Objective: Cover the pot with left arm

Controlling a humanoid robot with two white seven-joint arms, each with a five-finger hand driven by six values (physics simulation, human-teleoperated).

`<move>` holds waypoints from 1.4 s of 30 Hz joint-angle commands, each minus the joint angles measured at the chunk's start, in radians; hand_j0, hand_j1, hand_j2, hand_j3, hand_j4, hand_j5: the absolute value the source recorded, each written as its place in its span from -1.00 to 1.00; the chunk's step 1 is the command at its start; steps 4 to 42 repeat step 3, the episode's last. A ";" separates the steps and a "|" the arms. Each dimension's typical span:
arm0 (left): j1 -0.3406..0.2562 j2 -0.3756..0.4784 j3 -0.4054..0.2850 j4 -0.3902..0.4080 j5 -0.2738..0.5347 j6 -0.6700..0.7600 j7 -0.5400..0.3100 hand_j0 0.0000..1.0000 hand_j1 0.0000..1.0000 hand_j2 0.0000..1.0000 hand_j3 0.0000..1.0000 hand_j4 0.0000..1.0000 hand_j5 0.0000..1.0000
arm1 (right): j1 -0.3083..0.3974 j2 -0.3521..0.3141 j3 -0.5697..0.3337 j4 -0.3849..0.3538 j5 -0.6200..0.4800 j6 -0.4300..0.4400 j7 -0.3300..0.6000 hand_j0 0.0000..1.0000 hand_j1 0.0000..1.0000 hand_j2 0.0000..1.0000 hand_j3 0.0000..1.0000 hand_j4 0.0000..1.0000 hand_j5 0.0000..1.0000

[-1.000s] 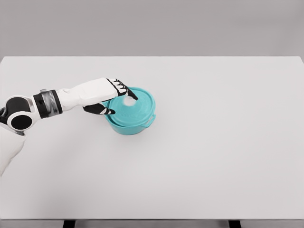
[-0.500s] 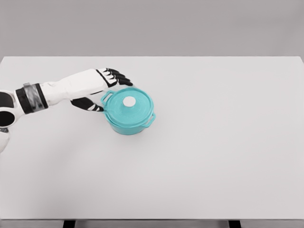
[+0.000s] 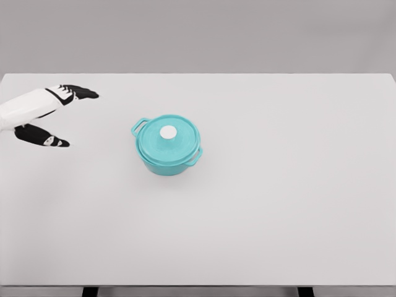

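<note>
Teal pot [image 3: 168,154] is seen standing upright on the white bench [image 3: 278,198], a little left of the picture's middle. It is closed by a matching teal lid [image 3: 168,138], which is seated flat on the rim and is topped by a round white knob [image 3: 168,132] at its centre. Two loop handles are shown on the pot: one at about 10 o'clock from the knob, the other at about 4 o'clock, partly tucked under the lid's edge.

The left hand [image 3: 46,114] is found at the far left edge, at roughly 9 o'clock from the pot and well apart from it. Nothing is held by it. Its black fingers [image 3: 80,93] are stretched out together and pointed toward 3 o'clock, while the thumb [image 3: 43,136] is spread below them, so the hand is seen as relaxed and apart. Only the white back of the hand and a short piece of forearm are shown; the rest is cut off by the frame.

A plain grey wall [image 3: 198,34] is seen behind the bench, at 12 o'clock. Two dark leg stubs are visible beneath the near edge of the bench, at the bottom of the picture.
</note>
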 commanded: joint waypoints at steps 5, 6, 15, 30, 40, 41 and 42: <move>0.000 0.006 0.007 0.007 0.011 0.003 0.001 1.00 1.00 1.00 1.00 1.00 1.00 | 0.002 0.000 0.000 -0.001 0.000 0.000 0.000 1.00 1.00 1.00 1.00 1.00 1.00; 0.000 0.006 0.007 0.007 0.011 0.003 0.001 1.00 1.00 1.00 1.00 1.00 1.00 | 0.002 0.000 0.000 -0.001 0.000 0.000 0.000 1.00 1.00 1.00 1.00 1.00 1.00; 0.000 0.006 0.007 0.007 0.011 0.003 0.001 1.00 1.00 1.00 1.00 1.00 1.00 | 0.002 0.000 0.000 -0.001 0.000 0.000 0.000 1.00 1.00 1.00 1.00 1.00 1.00; 0.000 0.006 0.007 0.007 0.011 0.003 0.001 1.00 1.00 1.00 1.00 1.00 1.00 | 0.002 0.000 0.000 -0.001 0.000 0.000 0.000 1.00 1.00 1.00 1.00 1.00 1.00; 0.000 0.006 0.007 0.007 0.011 0.003 0.001 1.00 1.00 1.00 1.00 1.00 1.00 | 0.002 0.000 0.000 -0.001 0.000 0.000 0.000 1.00 1.00 1.00 1.00 1.00 1.00; 0.000 0.006 0.007 0.007 0.011 0.003 0.001 1.00 1.00 1.00 1.00 1.00 1.00 | 0.002 0.000 0.000 -0.001 0.000 0.000 0.000 1.00 1.00 1.00 1.00 1.00 1.00; 0.000 0.006 0.007 0.007 0.011 0.003 0.001 1.00 1.00 1.00 1.00 1.00 1.00 | 0.002 0.000 0.000 -0.001 0.000 0.000 0.000 1.00 1.00 1.00 1.00 1.00 1.00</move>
